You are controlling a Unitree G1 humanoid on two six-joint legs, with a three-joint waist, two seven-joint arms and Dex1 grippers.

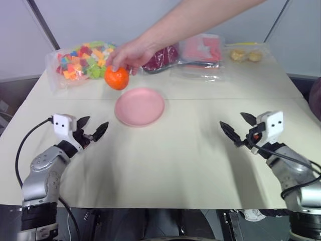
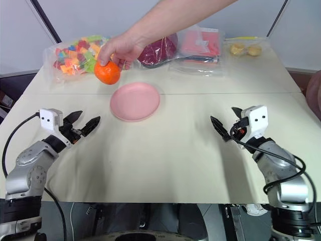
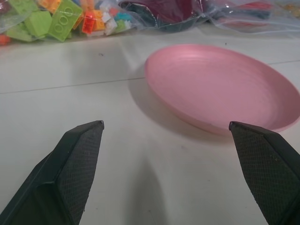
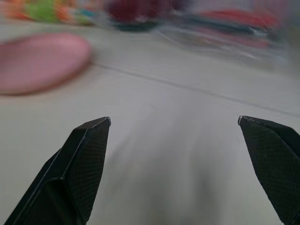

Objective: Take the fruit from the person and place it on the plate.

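Fruit [image 1: 117,79]: small, round, bright-orange citrus, pinched from above by the fingers of a bare hand [image 1: 129,54], held in the air just beyond the far-left rim of the plate, not resting on anything.

Then, largest to smallest:

Wide pale beige table [image 1: 175,160], with a thin seam running across it behind the plate.

Bare forearm of the person [image 1: 200,17], reaching in from the upper right toward the far-left part of the table.

Row of clear plastic bags along the far edge: multicoloured toy bricks [image 1: 83,63] at left, a dark red lump [image 1: 163,56], a pink square packet [image 1: 201,49], pale yellow lumps [image 1: 246,55] at right.

Round, flat, plain pink plate [image 1: 140,106], lying near the table's middle, nothing on it.

Left gripper [image 1: 93,128], black fingers spread wide and holding nothing, low over the table, aimed toward the plate, well apart from it.

Right gripper [image 1: 238,128], fingers likewise spread and holding nothing, over bare table at right, turned inward toward the centre.
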